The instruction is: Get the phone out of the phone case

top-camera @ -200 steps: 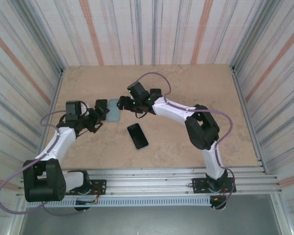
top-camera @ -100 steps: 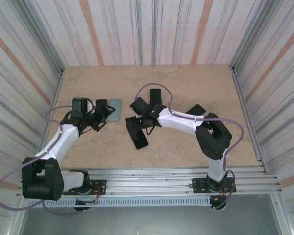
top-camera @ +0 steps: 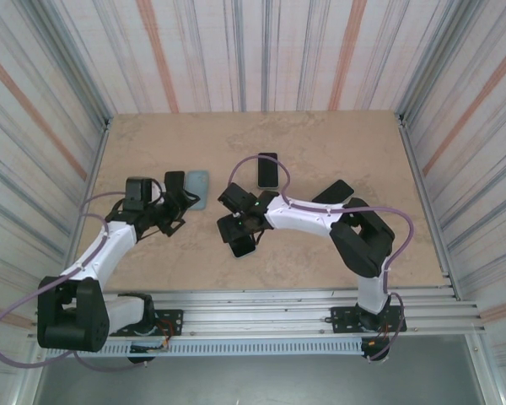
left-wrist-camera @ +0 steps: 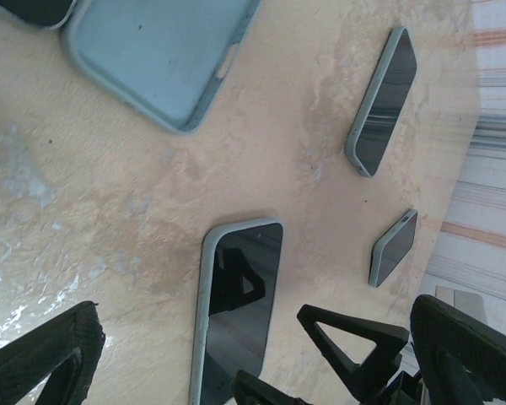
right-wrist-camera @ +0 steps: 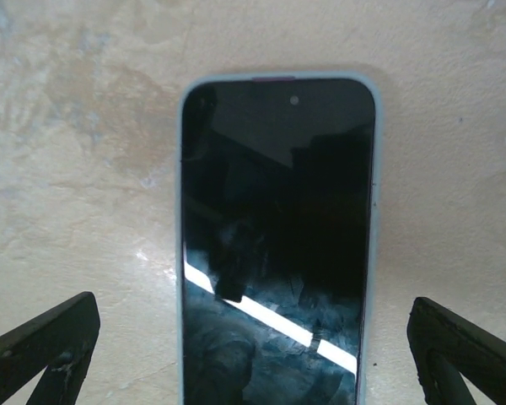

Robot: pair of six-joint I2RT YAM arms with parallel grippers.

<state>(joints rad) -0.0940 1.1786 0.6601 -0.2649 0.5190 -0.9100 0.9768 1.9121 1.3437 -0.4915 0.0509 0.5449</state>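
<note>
1. The cased phone (right-wrist-camera: 278,236) lies flat and screen-up on the table (top-camera: 320,253), in front of the arms and left of centre. It is seated fully in its light case (right-wrist-camera: 180,211), whose rim is seen unbroken around the top and both sides.
2. The right gripper (right-wrist-camera: 253,337) is poised above this phone with its fingers spread wide, one to each side. Nothing is held, and no contact with the case can be made out.
3. For this phone the extraction is judged not yet begun: no corner has been lifted and no edge peeled back.
4. Further left, an empty case (left-wrist-camera: 156,59) lies hollow side up, with a bare phone (left-wrist-camera: 34,7) just beside it. One removal is therefore judged complete.
5. The left gripper (top-camera: 175,205) is held near that empty case, wide open and holding nothing.
6. Two more phones (top-camera: 267,170) (top-camera: 336,191) are seen further back and to the right. Whether they are cased cannot be told.
</note>
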